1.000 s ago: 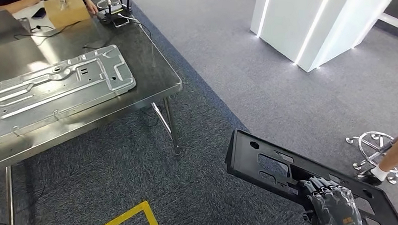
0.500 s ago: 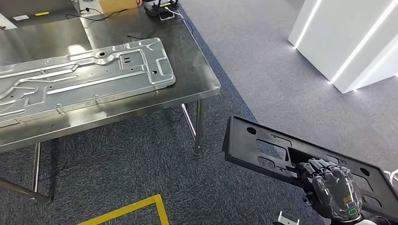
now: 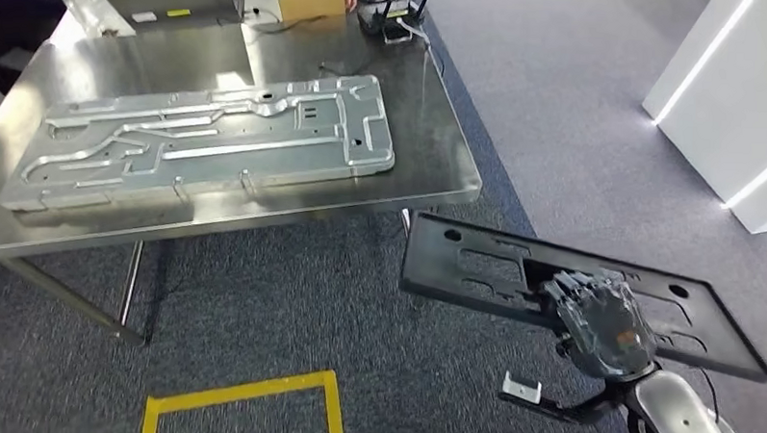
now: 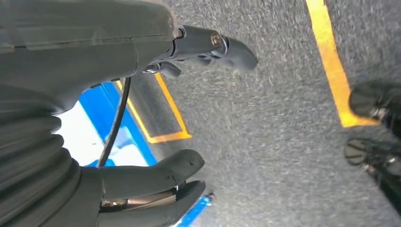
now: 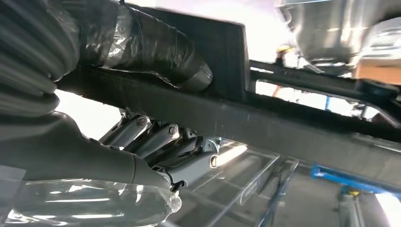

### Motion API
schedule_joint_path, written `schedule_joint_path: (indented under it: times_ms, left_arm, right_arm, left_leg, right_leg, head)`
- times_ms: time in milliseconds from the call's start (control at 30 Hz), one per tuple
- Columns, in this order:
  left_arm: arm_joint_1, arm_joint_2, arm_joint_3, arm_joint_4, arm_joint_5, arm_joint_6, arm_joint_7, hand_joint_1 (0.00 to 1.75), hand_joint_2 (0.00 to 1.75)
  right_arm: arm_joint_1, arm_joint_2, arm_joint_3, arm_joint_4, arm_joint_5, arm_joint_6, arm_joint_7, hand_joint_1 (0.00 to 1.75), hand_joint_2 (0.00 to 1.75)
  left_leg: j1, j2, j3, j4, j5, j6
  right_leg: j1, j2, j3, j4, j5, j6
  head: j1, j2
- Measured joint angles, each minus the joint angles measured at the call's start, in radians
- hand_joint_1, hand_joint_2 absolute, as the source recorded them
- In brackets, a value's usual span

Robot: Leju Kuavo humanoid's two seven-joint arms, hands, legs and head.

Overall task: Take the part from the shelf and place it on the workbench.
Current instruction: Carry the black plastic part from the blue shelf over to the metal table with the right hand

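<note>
Black plastic frame part (image 3: 512, 279), gripped mid-span by the right robot hand (image 3: 602, 320) near the steel surface (image 3: 440, 132): keep it level, clear the table edge, and avoid the stamped metal panel (image 3: 209, 143); left robot hand (image 4: 156, 184) hangs empty, fingers apart.

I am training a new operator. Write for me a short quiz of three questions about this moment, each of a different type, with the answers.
1. True or false: the black part already lies on the workbench.
2. Which hand holds the black part? A) left hand B) right hand
3. Fill in: on the workbench lies a long silver ____ panel.

Key: 1 false, it is held over the carpet beside the workbench. 2 B; the left hand holds nothing. 3 metal.
</note>
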Motion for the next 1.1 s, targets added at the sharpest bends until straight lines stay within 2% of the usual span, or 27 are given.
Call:
schedule_joint_path:
  times_ms: [33, 67, 100, 133, 167, 233, 267, 300, 367, 400, 433, 467, 500, 533, 567, 600, 633, 667, 733, 767, 800, 867, 1100]
  left_arm:
    - [-0.003, 0.003, 0.002, 0.0, -0.002, -0.001, 0.0, 0.0, 1.75]
    - [-0.005, 0.004, 0.004, 0.0, -0.004, -0.002, 0.0, 0.0, 1.75]
    - [-0.006, 0.005, 0.007, 0.0, -0.005, -0.002, 0.0, 0.0, 1.75]
    - [-0.005, 0.006, 0.01, 0.0, -0.008, -0.002, 0.0, 0.0, 1.75]
    - [-0.003, 0.006, 0.013, 0.0, -0.012, -0.003, 0.0, 0.0, 1.75]
    - [-0.002, 0.008, 0.017, 0.0, -0.019, -0.003, 0.001, 0.0, 1.75]
    - [-0.003, 0.009, 0.018, 0.0, -0.022, -0.004, 0.001, 0.0, 1.75]
    - [-0.004, 0.01, 0.019, 0.0, -0.023, -0.004, 0.002, 0.0, 1.75]
    - [-0.002, 0.01, 0.022, 0.0, -0.025, -0.005, 0.003, 0.0, 1.75]
    - [-0.001, 0.01, 0.023, 0.0, -0.026, -0.005, 0.003, 0.0, 1.75]
    - [0.001, 0.01, 0.023, 0.0, -0.027, -0.005, 0.003, 0.0, 1.75]
    - [0.0, 0.01, 0.024, 0.0, -0.028, -0.005, 0.003, 0.0, 1.75]
    - [-0.001, 0.01, 0.025, 0.0, -0.03, -0.005, 0.003, 0.0, 1.75]
    - [-0.003, 0.01, 0.026, 0.0, -0.032, -0.005, 0.004, 0.0, 1.75]
    - [-0.005, 0.01, 0.027, 0.0, -0.034, -0.005, 0.004, 0.0, 1.75]
    - [-0.007, 0.009, 0.029, 0.0, -0.036, -0.005, 0.005, 0.0, 1.75]
    - [-0.007, 0.009, 0.03, 0.0, -0.037, -0.004, 0.006, 0.0, 1.75]
    - [-0.008, 0.008, 0.032, 0.0, -0.038, -0.003, 0.008, 0.0, 1.75]
    - [-0.009, 0.006, 0.037, 0.0, -0.039, 0.0, 0.01, 0.0, 1.75]
    - [-0.009, 0.004, 0.039, 0.0, -0.04, 0.002, 0.011, 0.0, 1.75]
    - [-0.009, 0.002, 0.041, 0.0, -0.042, 0.004, 0.011, 0.0, 1.75]
    - [-0.005, -0.002, 0.045, 0.0, -0.046, 0.005, 0.012, 0.0, 1.75]
    - [0.0, -0.005, 0.064, 0.0, -0.047, 0.006, 0.011, 0.0, 1.75]
  right_arm:
    - [-0.018, 0.0, 0.013, 0.004, -0.001, 0.009, 0.001, 1.75, 1.75]
    - [-0.034, 0.0, 0.026, 0.008, -0.002, 0.017, 0.001, 1.75, 1.75]
    - [-0.05, 0.0, 0.039, 0.011, -0.002, 0.025, 0.003, 1.75, 1.75]
    - [-0.068, 0.0, 0.054, 0.012, -0.001, 0.038, 0.006, 1.75, 1.75]
    - [-0.091, 0.0, 0.07, 0.013, 0.002, 0.054, 0.01, 1.75, 1.75]
    - [-0.14, 0.0, 0.105, 0.015, 0.013, 0.085, 0.015, 1.75, 1.75]
    - [-0.162, 0.0, 0.121, 0.016, 0.018, 0.094, 0.016, 1.75, 1.75]
    - [-0.182, 0.0, 0.136, 0.017, 0.023, 0.101, 0.017, 1.75, 1.75]
    - [-0.214, 0.001, 0.163, 0.02, 0.028, 0.107, 0.017, 1.75, 1.75]
    - [-0.226, 0.001, 0.174, 0.021, 0.029, 0.108, 0.019, 1.75, 1.75]
    - [-0.237, 0.001, 0.184, 0.022, 0.03, 0.108, 0.02, 1.75, 1.75]
    - [-0.246, 0.001, 0.193, 0.023, 0.032, 0.108, 0.022, 1.75, 1.75]
    - [-0.255, 0.001, 0.202, 0.024, 0.035, 0.109, 0.024, 1.75, 1.75]
    - [-0.263, 0.001, 0.213, 0.026, 0.038, 0.111, 0.024, 1.75, 1.75]
    - [-0.271, 0.001, 0.227, 0.029, 0.043, 0.113, 0.025, 1.75, 1.75]
    - [-0.279, 0.001, 0.242, 0.032, 0.047, 0.116, 0.025, 1.75, 1.75]
    - [-0.288, 0.002, 0.256, 0.034, 0.051, 0.12, 0.027, 1.75, 1.75]
    - [-0.297, 0.003, 0.269, 0.036, 0.054, 0.125, 0.032, 1.75, 1.75]
    - [-0.318, 0.005, 0.291, 0.038, 0.056, 0.133, 0.05, 1.75, 1.75]
    - [-0.33, 0.006, 0.3, 0.039, 0.055, 0.134, 0.063, 1.75, 1.75]
    - [-0.339, 0.007, 0.308, 0.039, 0.053, 0.132, 0.075, 1.75, 1.75]
    - [-0.349, 0.007, 0.32, 0.041, 0.046, 0.119, 0.089, 1.75, 1.75]
    - [-0.354, -0.018, 0.328, 0.042, 0.004, 0.093, 0.11, 1.75, 1.75]
  left_leg:
    - [0.003, 0.019, -0.038, 0.065, -0.026, -0.005]
    - [0.006, 0.028, -0.072, 0.121, -0.043, -0.009]
    - [0.008, 0.032, -0.093, 0.149, -0.041, -0.012]
    - [0.01, 0.036, -0.094, 0.138, -0.019, -0.014]
    - [0.011, 0.044, -0.075, 0.089, 0.019, -0.014]
    - [0.007, 0.086, -0.015, -0.047, 0.089, -0.009]
    - [0.003, 0.103, 0.005, -0.092, 0.106, -0.003]
    - [0.0, 0.111, 0.013, -0.113, 0.109, 0.003]
    - [-0.003, 0.09, 0.012, -0.115, 0.107, 0.015]
    - [-0.001, 0.078, 0.015, -0.121, 0.108, 0.02]
    - [0.001, 0.066, 0.02, -0.128, 0.11, 0.027]
    - [0.004, 0.054, 0.026, -0.135, 0.112, 0.033]
    - [0.006, 0.042, 0.029, -0.139, 0.112, 0.038]
    - [0.006, 0.03, 0.031, -0.139, 0.112, 0.041]
    - [0.005, 0.017, 0.031, -0.139, 0.11, 0.044]
    - [0.004, 0.002, 0.033, -0.138, 0.109, 0.045]
    - [0.003, -0.013, 0.035, -0.137, 0.107, 0.045]
    - [0.002, -0.026, 0.039, -0.135, 0.104, 0.045]
    - [0.0, -0.045, 0.047, -0.13, 0.096, 0.043]
    - [-0.002, -0.053, 0.048, -0.127, 0.093, 0.04]
    - [-0.004, -0.059, 0.046, -0.124, 0.09, 0.04]
    - [-0.003, -0.066, 0.042, -0.12, 0.087, 0.038]
    - [-0.001, -0.056, 0.052, -0.129, 0.083, 0.032]
  right_leg:
    - [0.001, -0.016, 0.003, 0.0, -0.003, -0.002]
    - [0.002, -0.032, 0.006, 0.0, -0.006, -0.003]
    - [0.003, -0.047, 0.01, 0.001, -0.011, -0.002]
    - [0.002, -0.062, 0.015, 0.001, -0.016, -0.001]
    - [0.002, -0.076, 0.023, 0.001, -0.021, 0.002]
    - [0.004, -0.101, 0.037, 0.0, -0.033, 0.009]
    - [0.007, -0.111, 0.043, -0.001, -0.038, 0.015]
    - [0.01, -0.121, 0.047, -0.003, -0.041, 0.021]
    - [0.013, -0.141, 0.057, -0.01, -0.045, 0.032]
    - [0.012, -0.138, 0.063, -0.011, -0.05, 0.038]
    - [0.01, -0.119, 0.063, 0.0, -0.06, 0.042]
    - [0.009, -0.091, 0.05, 0.033, -0.08, 0.045]
    - [0.008, -0.057, 0.022, 0.09, -0.108, 0.045]
    - [0.008, -0.034, -0.019, 0.161, -0.137, 0.044]
    - [0.01, -0.024, -0.062, 0.228, -0.157, 0.043]
    - [0.011, -0.019, -0.095, 0.27, -0.158, 0.043]
    - [0.011, -0.017, -0.11, 0.275, -0.137, 0.041]
    - [0.012, -0.013, -0.107, 0.241, -0.098, 0.038]
    - [0.014, -0.003, -0.069, 0.119, -0.012, 0.026]
    - [0.015, 0.002, -0.052, 0.065, 0.012, 0.021]
    - [0.016, 0.004, -0.041, 0.032, 0.022, 0.02]
    - [0.017, 0.007, -0.035, 0.01, 0.02, 0.022]
    - [0.02, 0.017, -0.032, 0.01, 0.017, 0.016]
  head:
    - [-0.001, 0.0]
    - [-0.001, 0.0]
    - [-0.001, 0.0]
    - [-0.001, 0.0]
    - [-0.001, 0.0]
    - [-0.001, 0.0]
    - [-0.001, 0.0]
    - [-0.001, 0.0]
    - [-0.001, 0.0]
    - [0.0, 0.0]
    - [0.0, 0.0]
    - [0.0, 0.0]
    - [0.001, 0.0]
    - [0.001, 0.0]
    - [0.001, 0.0]
    - [0.001, 0.0]
    - [0.001, 0.0]
    - [0.001, 0.0]
    - [0.001, 0.0]
    - [0.001, 0.0]
    - [0.001, 0.0]
    - [0.001, 0.0]
    - [0.0, 0.0]
